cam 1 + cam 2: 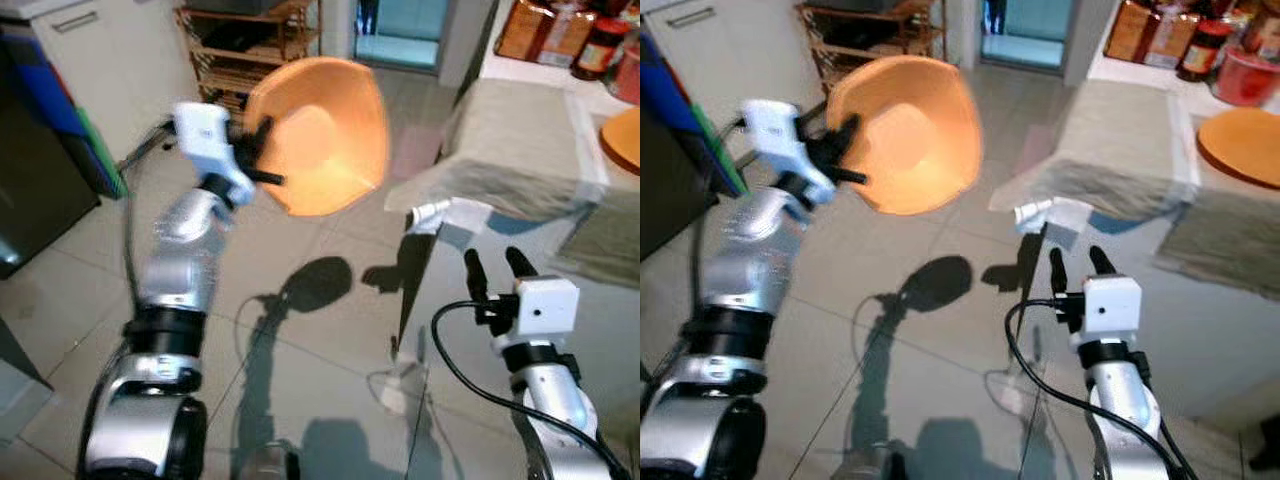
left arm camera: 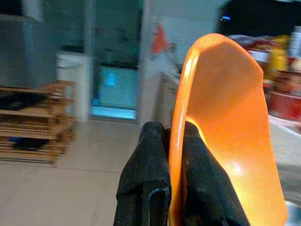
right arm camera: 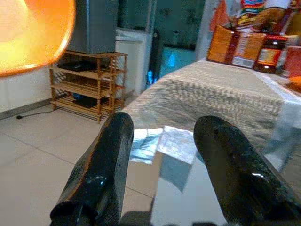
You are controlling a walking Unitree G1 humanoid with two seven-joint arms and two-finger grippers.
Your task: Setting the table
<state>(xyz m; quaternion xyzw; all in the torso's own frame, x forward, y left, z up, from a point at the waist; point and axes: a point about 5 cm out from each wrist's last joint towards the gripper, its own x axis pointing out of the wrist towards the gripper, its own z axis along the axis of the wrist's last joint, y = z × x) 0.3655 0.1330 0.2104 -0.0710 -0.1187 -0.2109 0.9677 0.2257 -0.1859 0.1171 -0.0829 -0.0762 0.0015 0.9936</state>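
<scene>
We've got the left claw clamped on the rim of one orange bowl, held tilted in the air over the floor; tabletop lies to our right, ahead, nearer the right arm; one orange plate already on it; right claw spread wide, empty, beside the tabletop's near edge.

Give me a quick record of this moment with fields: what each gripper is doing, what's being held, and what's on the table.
left gripper: raised over the tiled floor, fingers shut on the rim of the orange bowl
bowl position: held on edge in the air, not yet over the table
right gripper: open, empty, low near the table's corner
table: glossy top with a grey cloth, an orange plate, and jars and boxes at the far end
</scene>
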